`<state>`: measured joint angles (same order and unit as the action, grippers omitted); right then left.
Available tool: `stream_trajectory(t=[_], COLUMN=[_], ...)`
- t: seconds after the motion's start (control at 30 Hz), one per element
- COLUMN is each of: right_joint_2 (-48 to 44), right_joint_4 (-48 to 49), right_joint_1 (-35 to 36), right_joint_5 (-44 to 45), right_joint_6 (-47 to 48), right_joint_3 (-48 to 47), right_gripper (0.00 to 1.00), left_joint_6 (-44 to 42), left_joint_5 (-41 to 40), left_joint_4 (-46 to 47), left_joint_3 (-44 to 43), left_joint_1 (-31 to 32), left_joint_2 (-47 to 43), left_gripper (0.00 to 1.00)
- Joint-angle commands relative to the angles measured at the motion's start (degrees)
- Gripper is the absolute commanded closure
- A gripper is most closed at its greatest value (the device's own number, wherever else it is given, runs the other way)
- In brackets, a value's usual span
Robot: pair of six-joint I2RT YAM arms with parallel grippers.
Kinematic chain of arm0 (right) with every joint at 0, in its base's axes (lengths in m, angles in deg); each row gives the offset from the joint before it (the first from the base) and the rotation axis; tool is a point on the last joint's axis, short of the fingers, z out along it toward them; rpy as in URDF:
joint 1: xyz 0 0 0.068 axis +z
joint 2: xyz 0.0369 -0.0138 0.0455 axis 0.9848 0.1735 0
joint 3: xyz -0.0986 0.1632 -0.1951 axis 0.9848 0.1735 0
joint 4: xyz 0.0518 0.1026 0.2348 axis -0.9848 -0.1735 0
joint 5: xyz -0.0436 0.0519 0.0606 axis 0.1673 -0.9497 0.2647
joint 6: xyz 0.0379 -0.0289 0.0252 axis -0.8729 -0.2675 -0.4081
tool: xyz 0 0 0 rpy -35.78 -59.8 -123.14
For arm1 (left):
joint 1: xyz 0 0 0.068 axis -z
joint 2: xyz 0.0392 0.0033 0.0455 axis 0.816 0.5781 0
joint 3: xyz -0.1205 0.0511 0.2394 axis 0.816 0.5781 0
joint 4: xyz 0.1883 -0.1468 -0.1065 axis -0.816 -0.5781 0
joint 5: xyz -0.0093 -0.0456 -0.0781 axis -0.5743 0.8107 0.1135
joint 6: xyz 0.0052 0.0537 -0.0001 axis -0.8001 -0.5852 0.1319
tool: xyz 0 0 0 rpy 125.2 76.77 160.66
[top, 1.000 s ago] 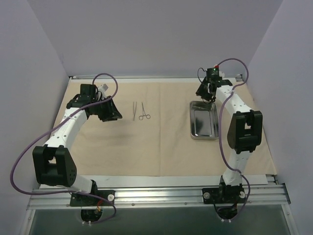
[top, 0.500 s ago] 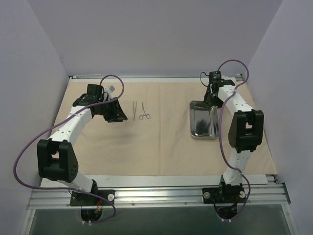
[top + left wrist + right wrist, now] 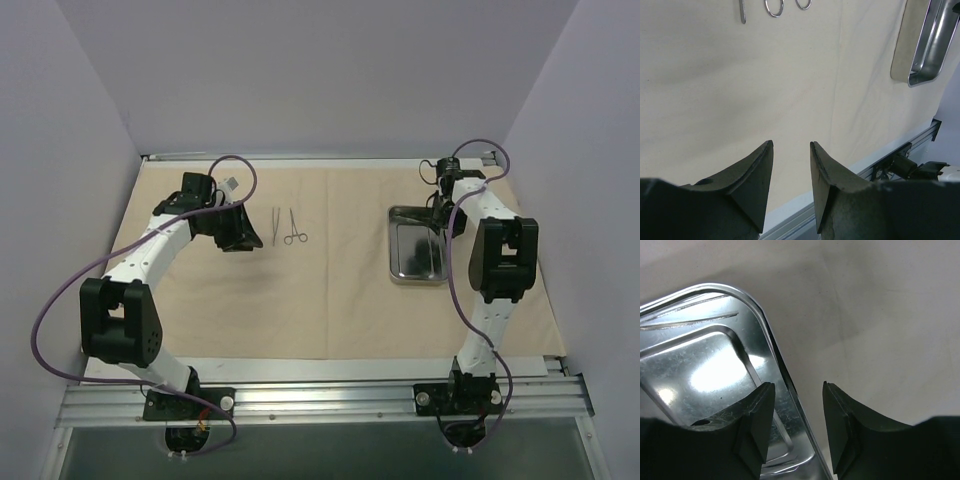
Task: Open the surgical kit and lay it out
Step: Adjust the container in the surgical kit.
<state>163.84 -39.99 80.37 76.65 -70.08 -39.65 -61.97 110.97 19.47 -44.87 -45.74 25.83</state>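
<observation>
The left pincer (image 3: 791, 145) is open, jaws apart w/ nothing between them. It hangs over bare fabric, not touching it as far as I can tell. From overhead, the left pincer (image 3: 240, 232) sits at the far-left part of the large beige cloth wrap (image 3: 330, 300), which is spread flat and covers most of the desk.

Just to its right lie the two instruments, side by side and close together, pointing front to back. One is a thin straight-looking metal instrument (image 3: 275, 226). The other, on the right, is a small metal scissor-like instrument with ring handles (image 3: 293, 230). The left wrist view catches only their ends at the top edge: the rings (image 3: 774, 7) and the tip of the straight one (image 3: 742, 12).

The right pincer (image 3: 799, 385) is also open. One jaw is over the inside of the shiny rectangular steel tray with rounded corners (image 3: 705, 365), the other over the cloth, w/ the tray's rim running between them and a gap on both sides. Can't tell if either jaw touches the rim.

Overhead, the right pincer (image 3: 447, 215) is at the tray's far-right corner. The tray (image 3: 415, 250) rests on the right half of the cloth, well apart from the instruments, long side front to back.

A purple cable (image 3: 60, 300) loops off each arm. An aluminium rail (image 3: 320, 395) at the near edge carries both bases.
</observation>
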Motion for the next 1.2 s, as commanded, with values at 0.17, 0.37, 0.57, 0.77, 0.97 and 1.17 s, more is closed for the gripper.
stream_trajectory(t=[0.17,0.37,0.57,0.77,0.97,1.17], right_joint_2=[1.33,3.09,2.92,-0.60,-4.20,-5.62], right_joint_4=[-5.58,-7.61,-12.61,-17.36,-25.44,-27.30], right_joint_1=[-0.01,-0.01,-0.10,-0.10,-1.66,-4.93], right_joint_5=[-5.78,-8.25,-14.05,-29.49,-36.98,-41.40], right_joint_6=[2.89,2.98,2.63,-1.84,-2.73,-2.99], right_joint_3=[-0.70,-2.20,-5.53,-3.52,-0.53,2.11], right_gripper=[0.79,0.90,1.00,1.00,1.00,1.00], left_joint_6=[-0.44,-0.43,-0.52,0.36,0.27,1.06], left_joint_5=[1.55,1.63,1.72,2.60,3.30,4.01], left_joint_4=[2.80,3.32,3.67,5.43,5.87,7.63], left_joint_3=[-1.95,-1.51,-1.77,-0.98,-0.46,0.95], left_joint_1=[0.10,0.02,0.01,0.01,-0.07,-0.25], left_joint_2=[0.45,0.45,0.62,1.06,0.80,0.71], left_gripper=[0.56,0.56,0.56,0.56,0.56,0.56])
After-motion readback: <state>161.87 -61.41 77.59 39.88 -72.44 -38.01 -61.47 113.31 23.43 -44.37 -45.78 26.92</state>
